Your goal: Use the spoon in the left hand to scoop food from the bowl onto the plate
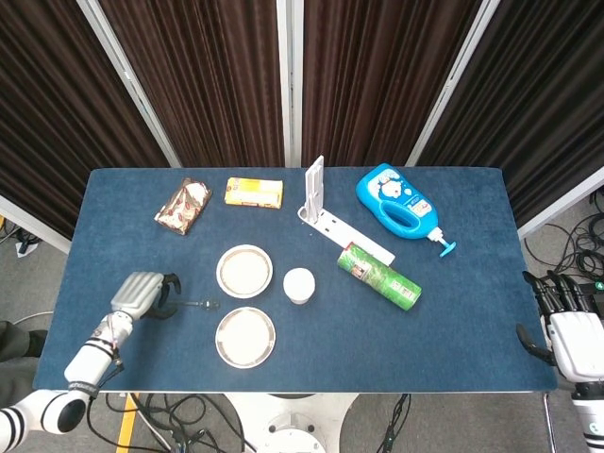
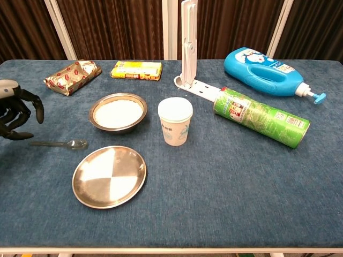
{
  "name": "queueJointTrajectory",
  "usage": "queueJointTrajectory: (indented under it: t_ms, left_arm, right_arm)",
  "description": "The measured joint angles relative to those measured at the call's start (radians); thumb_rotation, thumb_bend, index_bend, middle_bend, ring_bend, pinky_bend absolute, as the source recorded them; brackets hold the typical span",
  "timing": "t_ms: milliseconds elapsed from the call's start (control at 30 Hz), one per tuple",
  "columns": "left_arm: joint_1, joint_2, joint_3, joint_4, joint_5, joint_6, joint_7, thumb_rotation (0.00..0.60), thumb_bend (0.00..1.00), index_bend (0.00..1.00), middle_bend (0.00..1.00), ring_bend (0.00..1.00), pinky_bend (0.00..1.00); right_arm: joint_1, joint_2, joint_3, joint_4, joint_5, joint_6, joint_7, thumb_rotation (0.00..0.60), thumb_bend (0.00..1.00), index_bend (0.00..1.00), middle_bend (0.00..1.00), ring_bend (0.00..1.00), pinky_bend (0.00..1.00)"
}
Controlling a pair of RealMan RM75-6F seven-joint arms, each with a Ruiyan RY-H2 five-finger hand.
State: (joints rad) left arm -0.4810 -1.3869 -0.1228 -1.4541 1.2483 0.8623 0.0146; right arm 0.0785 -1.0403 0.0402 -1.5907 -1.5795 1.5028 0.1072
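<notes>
Head view: your left hand (image 1: 142, 293) empty, fingers apart, at spoon (image 1: 193, 304) handle's 9 o'clock end. Spoon ungrasped; scooping bowl (image 1: 244, 271) to plate (image 1: 245, 337) all left.

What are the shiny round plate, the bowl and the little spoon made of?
The flat round silver plate looks like polished metal, probably stainless steel: it mirrors light in bright and dark wedges. The round silver bowl holding white food has the same shiny metal rim. The small see-through spoon looks like clear, slightly greenish plastic, since the blue cloth shows through it.
</notes>
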Motion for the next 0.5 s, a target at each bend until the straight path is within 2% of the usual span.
queueJointTrajectory:
  t_ms: [333,500]
  left_arm:
    - [-0.025,-0.106,0.000,0.062,-0.118,0.009,0.132,0.600,0.32,0.53,0.91,0.86,0.99]
    - [-0.037,-0.141,0.003,0.092,-0.183,0.004,0.181,0.600,0.36,0.54,0.91,0.86,0.99]
  right_arm:
    - [-0.003,0.000,-0.002,-0.002,0.014,-0.007,-0.003,0.600,0.28,0.04,0.17,0.00,0.00]
    - [-0.004,0.002,-0.003,-0.002,0.017,-0.009,-0.004,0.600,0.28,0.04,0.17,0.00,0.00]
